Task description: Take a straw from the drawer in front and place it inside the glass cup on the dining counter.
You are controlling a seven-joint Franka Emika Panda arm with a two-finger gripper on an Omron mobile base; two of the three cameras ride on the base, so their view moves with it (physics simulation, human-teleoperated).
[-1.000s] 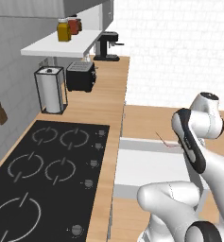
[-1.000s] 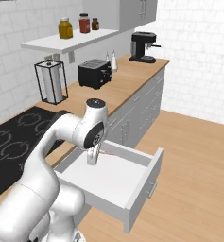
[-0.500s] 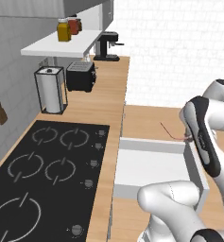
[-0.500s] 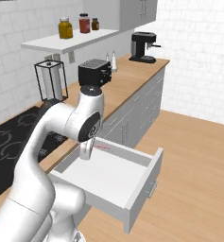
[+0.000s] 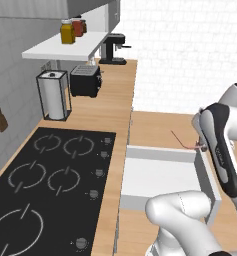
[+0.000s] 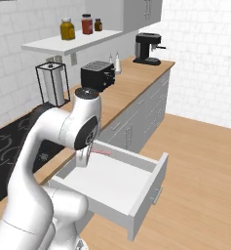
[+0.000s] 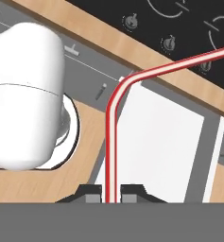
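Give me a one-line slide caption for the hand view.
Gripper shut on the bent red-and-white straw, held above the open drawer beside the hob.

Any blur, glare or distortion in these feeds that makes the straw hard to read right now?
Hand view: sharp, evenly lit, the straw large and crisp between the shut gripper, its bend looking stretched by closeness. Left base view: soft render, straw a faint thin line above the open drawer. Right base view: no glare, straw a short red sliver beside the arm, barely resolved.

Drawer [image 6: 136, 195] pulled out — interior bare, open above; floor [image 6: 204, 161] beyond front free.
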